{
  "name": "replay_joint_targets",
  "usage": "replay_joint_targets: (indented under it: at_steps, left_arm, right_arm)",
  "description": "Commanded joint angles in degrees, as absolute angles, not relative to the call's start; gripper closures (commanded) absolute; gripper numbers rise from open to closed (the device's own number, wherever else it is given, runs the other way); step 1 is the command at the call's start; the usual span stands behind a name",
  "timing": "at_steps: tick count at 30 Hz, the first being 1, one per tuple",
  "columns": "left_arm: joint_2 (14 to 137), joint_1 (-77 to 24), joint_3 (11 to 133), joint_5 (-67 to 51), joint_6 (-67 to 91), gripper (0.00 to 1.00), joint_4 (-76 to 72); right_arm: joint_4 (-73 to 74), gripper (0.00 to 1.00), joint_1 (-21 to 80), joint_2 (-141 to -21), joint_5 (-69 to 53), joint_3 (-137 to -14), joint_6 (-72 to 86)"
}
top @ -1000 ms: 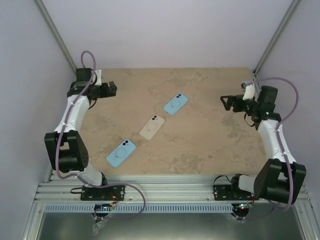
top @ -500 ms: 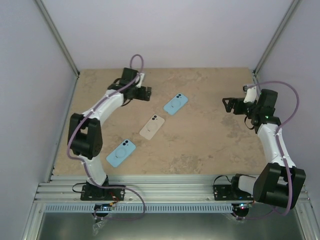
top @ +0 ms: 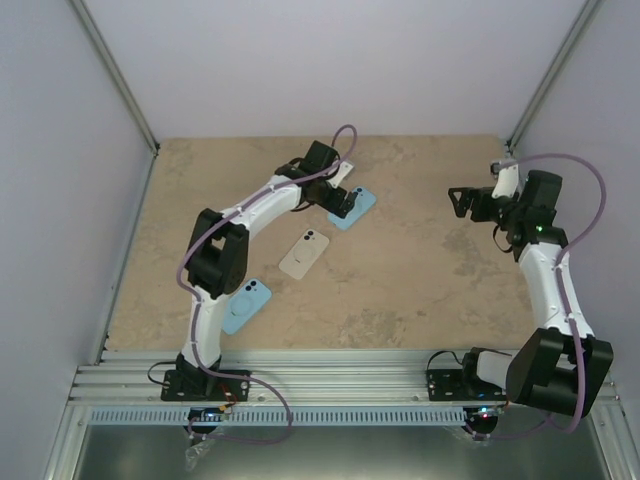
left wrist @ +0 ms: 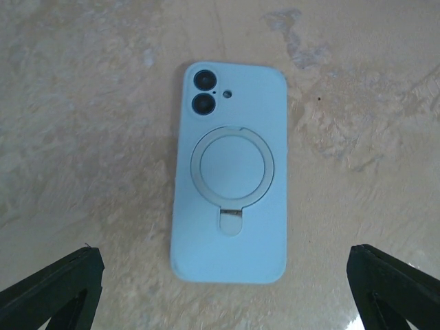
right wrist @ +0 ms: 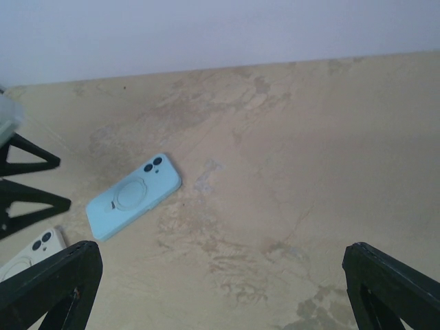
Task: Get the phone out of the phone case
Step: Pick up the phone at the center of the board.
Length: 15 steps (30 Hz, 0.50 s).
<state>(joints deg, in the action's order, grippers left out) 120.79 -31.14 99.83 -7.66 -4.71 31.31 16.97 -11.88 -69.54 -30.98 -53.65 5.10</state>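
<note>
The left end effector [top: 343, 203] hangs over the far middle of the tabletop [top: 420, 290], directly above a light blue phone case [top: 360, 204]. The left wrist view shows the left end effector [left wrist: 223, 292] spread wide, one dark fingertip in each lower corner of the picture, both clear of the case. The light blue phone case [left wrist: 230, 185] lies flat on the marbled tabletop [left wrist: 357, 103] with its back up. The phone is seated inside it, its two camera lenses [left wrist: 203, 92] showing through the cutout at the end farthest from the fingers. A round ring stand [left wrist: 232, 167] is folded flat at the middle of the back. The right end effector [top: 461, 201] is held above the right side of the tabletop, well apart from the case, and it is spread wide too. In the right wrist view its fingertips sit in the two lower corners around the right end effector [right wrist: 220, 282], with the case [right wrist: 134, 196] lying far off to the left. A cream phone [top: 304, 253] lies nearer the middle, and a second light blue phone [top: 252, 301] lies nearer the bases, partly under the left arm.
</note>
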Motion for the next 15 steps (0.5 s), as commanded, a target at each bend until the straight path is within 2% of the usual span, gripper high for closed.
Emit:
replay_joint_targets:
  at_steps: [1, 15]
  left_arm:
    - [125.26, -32.04, 105.01, -7.96, -6.11, 0.00, 34.49]
    - [133.70, -33.96, 112.39, -3.68, -5.09, 0.01, 37.09]
  right_arm:
    - [18.67, 0.02, -12.21, -70.39, -30.33, -57.76, 4.50]
    - [18.34, 0.02, -12.21, -69.78, -29.72, -57.53, 4.16]
